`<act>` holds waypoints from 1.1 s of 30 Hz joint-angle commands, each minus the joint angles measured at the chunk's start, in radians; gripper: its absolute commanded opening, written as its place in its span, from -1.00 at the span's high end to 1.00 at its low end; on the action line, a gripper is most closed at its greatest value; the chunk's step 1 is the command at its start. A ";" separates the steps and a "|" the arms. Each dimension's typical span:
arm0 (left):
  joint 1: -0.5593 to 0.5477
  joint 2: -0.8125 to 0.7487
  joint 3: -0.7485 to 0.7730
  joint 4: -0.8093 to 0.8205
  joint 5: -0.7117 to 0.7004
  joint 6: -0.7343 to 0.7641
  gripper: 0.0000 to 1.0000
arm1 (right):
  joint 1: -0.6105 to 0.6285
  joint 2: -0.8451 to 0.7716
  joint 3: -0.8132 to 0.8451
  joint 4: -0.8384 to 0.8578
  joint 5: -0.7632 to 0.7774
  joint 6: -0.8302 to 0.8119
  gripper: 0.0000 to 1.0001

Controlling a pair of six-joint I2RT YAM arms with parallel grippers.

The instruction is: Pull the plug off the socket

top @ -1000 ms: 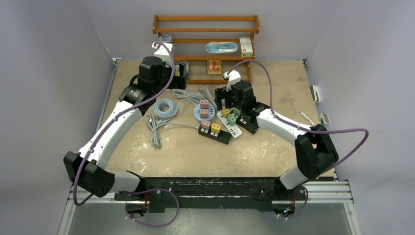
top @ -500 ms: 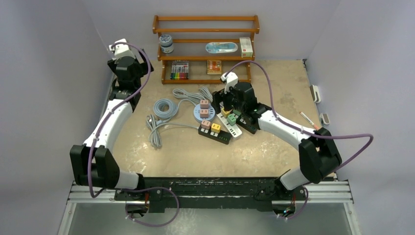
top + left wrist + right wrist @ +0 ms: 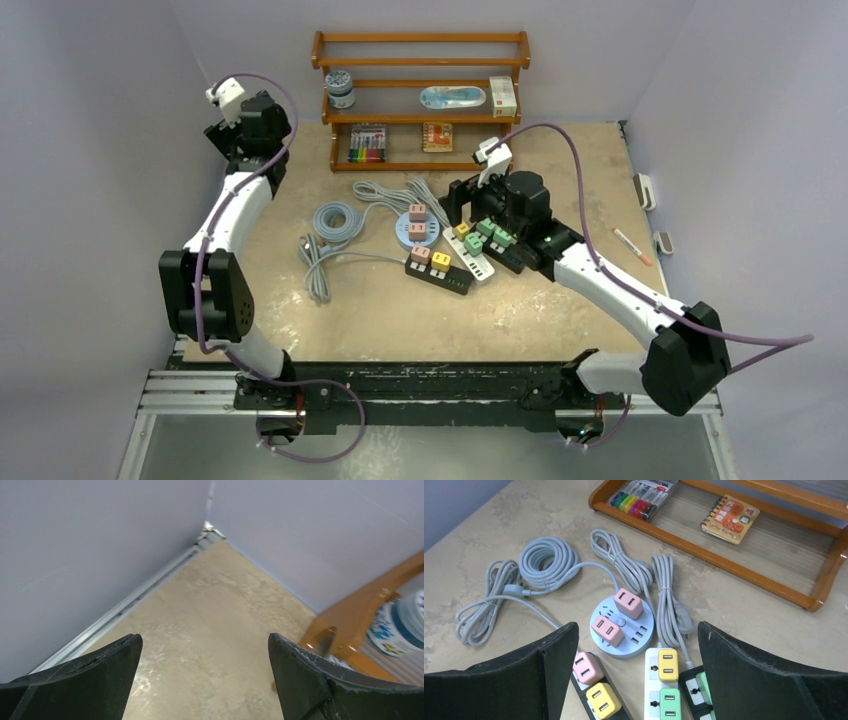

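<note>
A round blue socket carries two pink plugs. Beside it lie a black power strip with a pink plug and a yellow plug, a white strip with a yellow plug and a green plug, and another black strip with green plugs. My right gripper hangs open and empty above the strips; in the right wrist view it frames the round socket. My left gripper is open and empty at the far left corner.
Grey coiled cables lie left of the sockets. A wooden shelf at the back holds markers, a notebook, a cup and boxes. A pen lies at the right edge. Walls stand close to my left gripper.
My left arm has swung away from the shelf to the far left corner. My right gripper has risen, above the strips, still open.
</note>
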 commanded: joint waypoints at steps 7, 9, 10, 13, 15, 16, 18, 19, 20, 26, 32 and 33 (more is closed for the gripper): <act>0.065 0.064 0.201 -0.316 0.974 0.177 -0.91 | 0.005 0.002 -0.041 0.034 0.023 0.012 -0.80; 0.065 0.057 0.203 -0.365 1.134 0.202 -0.91 | 0.005 0.019 -0.034 0.032 0.013 0.013 -0.80; 0.064 0.062 0.216 -0.400 1.225 0.236 -0.93 | 0.006 0.031 -0.029 0.028 0.006 0.011 -0.80; 0.057 0.071 0.254 -0.597 1.680 0.456 -0.95 | 0.005 0.043 -0.019 0.015 -0.001 0.011 -0.80; 0.069 0.006 0.150 -0.355 1.684 0.244 -0.95 | 0.006 0.043 -0.027 0.026 -0.003 0.013 -0.80; 0.080 -0.031 0.104 -0.181 1.567 0.115 -0.95 | 0.007 0.044 -0.030 0.028 -0.004 0.013 -0.80; 0.105 -0.073 0.101 -0.070 1.272 0.031 -0.96 | 0.006 0.050 -0.032 0.033 -0.007 0.014 -0.80; 0.113 -0.086 0.101 -0.029 1.129 0.011 -0.97 | 0.006 0.052 -0.033 0.034 -0.008 0.015 -0.80; 0.119 -0.090 0.099 -0.004 0.999 0.000 -0.98 | 0.006 0.051 -0.033 0.035 -0.009 0.015 -0.80; 0.132 0.015 0.104 0.099 0.552 -0.033 -0.91 | 0.008 0.007 -0.055 0.047 -0.016 0.023 -0.80; 0.137 0.136 0.133 0.059 0.408 -0.015 -0.88 | 0.010 -0.056 -0.089 0.050 -0.007 0.030 -0.80; 0.132 0.155 0.152 0.038 0.391 0.001 -0.87 | 0.011 -0.061 -0.095 0.053 -0.009 0.031 -0.80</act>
